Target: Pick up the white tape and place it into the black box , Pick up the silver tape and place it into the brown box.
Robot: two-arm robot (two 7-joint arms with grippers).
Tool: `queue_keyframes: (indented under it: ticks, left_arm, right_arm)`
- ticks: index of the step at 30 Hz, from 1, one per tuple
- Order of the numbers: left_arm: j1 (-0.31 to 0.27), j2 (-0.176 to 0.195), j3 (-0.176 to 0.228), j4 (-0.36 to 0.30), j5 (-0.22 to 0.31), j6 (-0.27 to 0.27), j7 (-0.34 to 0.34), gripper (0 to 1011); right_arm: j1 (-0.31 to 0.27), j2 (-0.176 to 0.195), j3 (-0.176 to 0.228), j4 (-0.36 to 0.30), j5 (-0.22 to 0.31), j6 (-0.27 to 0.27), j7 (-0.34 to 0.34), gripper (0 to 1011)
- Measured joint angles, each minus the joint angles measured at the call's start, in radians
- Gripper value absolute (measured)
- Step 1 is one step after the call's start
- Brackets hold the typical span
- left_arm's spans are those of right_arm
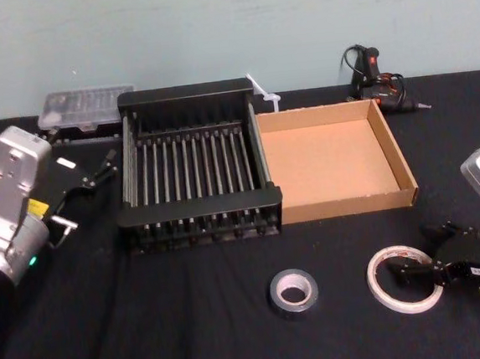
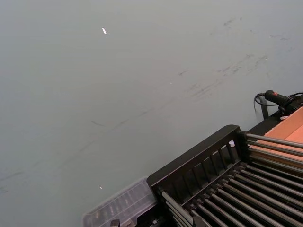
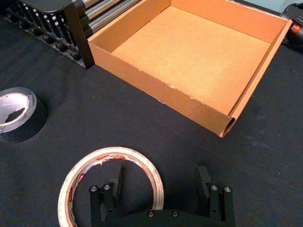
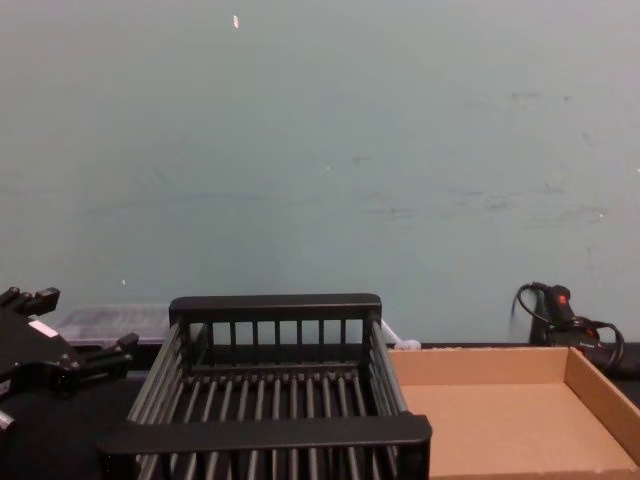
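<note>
There's the left pincer, just left of the black box, jaws spread, wrist angled toward it. The right pincer sits low, right of the box and nearer the robot, jaws wide apart.

white tape: whitish, partly translucent, red print on the inner side of the core;
silver tape: dark grey outer side, silvery-grey face and core;
black box: black throughout, pattern of parallel bars;
brown box: plain brown cardboard, orange-tan floor;
tablecloth: black;
wall: pale blue-green, faint dark scuffs
</note>
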State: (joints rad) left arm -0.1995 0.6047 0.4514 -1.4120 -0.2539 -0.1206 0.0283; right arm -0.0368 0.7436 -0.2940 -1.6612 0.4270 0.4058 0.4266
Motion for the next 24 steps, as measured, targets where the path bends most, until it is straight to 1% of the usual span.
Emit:
queue_keyframes:
  ticks: [24]
  left_arm:
    - [0.000, 0.000, 0.000, 0.000, 0.000, 0.000, 0.000, 1001]
  right_arm:
    - [0.002, 0.002, -0.002, 0.002, 0.002, -0.001, 0.005, 1002]
